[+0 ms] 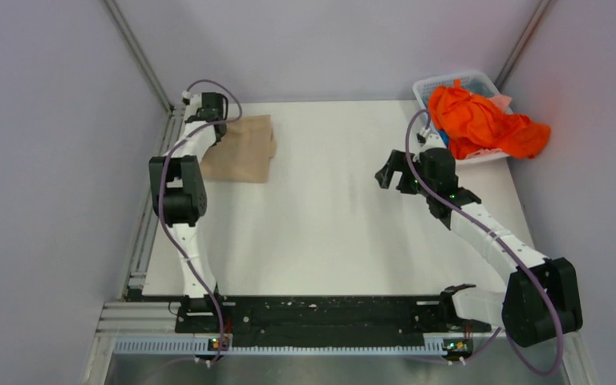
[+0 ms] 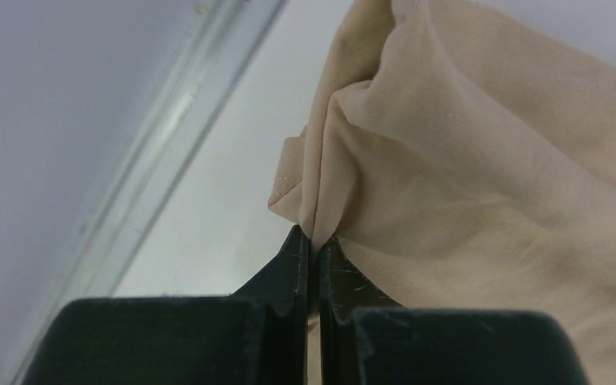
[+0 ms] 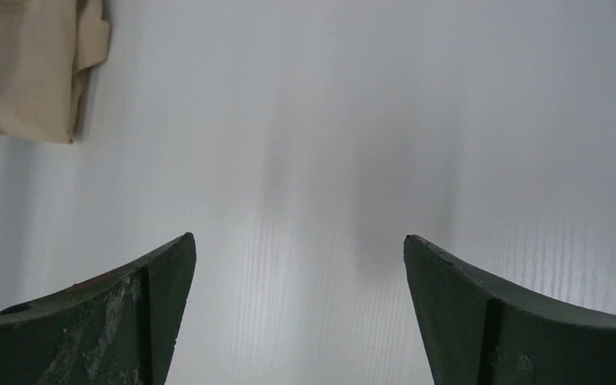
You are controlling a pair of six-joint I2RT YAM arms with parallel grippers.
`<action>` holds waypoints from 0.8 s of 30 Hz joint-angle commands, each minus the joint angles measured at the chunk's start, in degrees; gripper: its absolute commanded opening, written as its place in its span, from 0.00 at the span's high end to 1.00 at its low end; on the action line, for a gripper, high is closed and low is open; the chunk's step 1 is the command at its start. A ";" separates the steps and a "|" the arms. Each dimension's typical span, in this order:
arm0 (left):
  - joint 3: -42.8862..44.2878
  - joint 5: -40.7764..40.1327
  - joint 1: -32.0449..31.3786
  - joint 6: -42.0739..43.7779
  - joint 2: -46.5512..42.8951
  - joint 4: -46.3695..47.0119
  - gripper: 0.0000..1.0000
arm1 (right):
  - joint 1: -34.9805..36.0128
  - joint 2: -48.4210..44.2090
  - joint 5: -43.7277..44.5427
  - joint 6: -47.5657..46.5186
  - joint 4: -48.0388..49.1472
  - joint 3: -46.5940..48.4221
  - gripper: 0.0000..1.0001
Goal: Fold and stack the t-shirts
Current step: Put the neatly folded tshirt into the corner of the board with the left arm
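Observation:
A folded beige t-shirt lies at the back left of the white table. My left gripper is at its left edge, shut on a pinch of the beige cloth, which bunches up right at the fingertips. My right gripper is open and empty, hovering over bare table right of centre; in its wrist view the beige shirt shows far off at the upper left. Orange t-shirts are heaped in a white basket at the back right.
An aluminium rail runs along the table's left edge, close to the left arm. Grey walls enclose the table on the left, back and right. The basket stands just behind the right gripper.

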 commanded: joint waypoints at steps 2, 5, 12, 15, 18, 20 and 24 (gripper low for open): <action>4.76 -7.47 5.06 11.41 3.66 6.13 1.00 | 0.19 0.91 3.41 -1.47 -0.81 1.39 0.01; 8.08 -6.40 7.82 12.63 6.16 4.47 1.00 | 0.25 2.22 4.09 -1.49 -1.03 1.85 0.01; 13.81 -6.66 9.32 15.13 10.25 5.19 1.00 | 0.20 5.54 4.26 -1.52 -1.09 3.00 0.01; 16.43 -8.76 9.37 12.51 11.42 3.31 1.00 | 0.25 6.12 4.66 -1.55 -1.49 3.37 0.01; 17.14 -12.10 9.37 9.03 10.40 1.13 0.57 | 0.20 5.99 5.19 -1.79 -1.86 3.57 0.01; 16.21 -12.08 9.20 7.31 7.99 0.38 0.05 | 0.25 5.86 5.36 -1.73 -1.86 3.58 0.01; 12.00 -10.33 8.29 4.34 1.68 -0.25 0.01 | 0.23 4.50 4.43 -1.43 -2.20 2.96 0.01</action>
